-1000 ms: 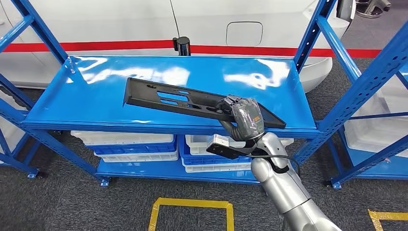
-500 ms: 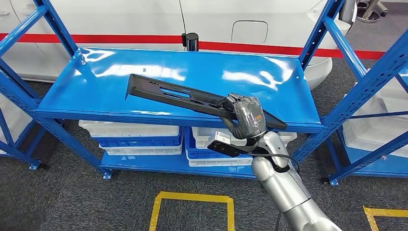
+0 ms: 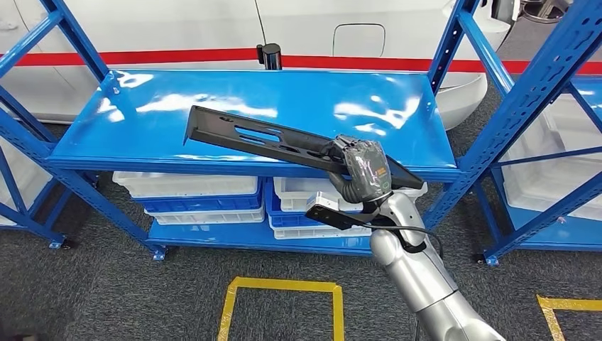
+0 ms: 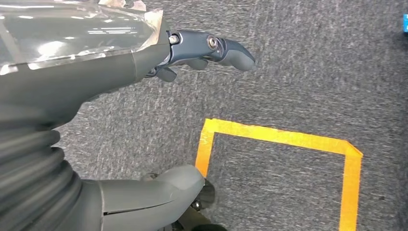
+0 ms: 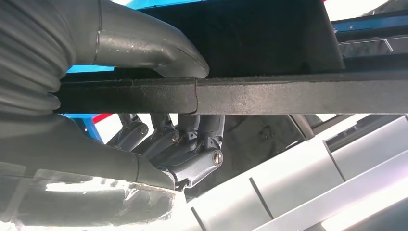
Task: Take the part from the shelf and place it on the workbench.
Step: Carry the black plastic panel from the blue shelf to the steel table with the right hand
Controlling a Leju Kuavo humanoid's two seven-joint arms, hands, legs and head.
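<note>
black part (image 3: 270, 138), blue shelf (image 3: 142, 135), yellow floor tape (image 3: 284, 288)

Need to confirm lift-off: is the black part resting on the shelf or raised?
Raised: the black part tilts above the shelf, gripped by the right robot hand.

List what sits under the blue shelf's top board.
Under the glossy blue metal top board, white plastic bins stack on blue plastic crates. The board covers their insides; the silver right arm hides some.
</note>
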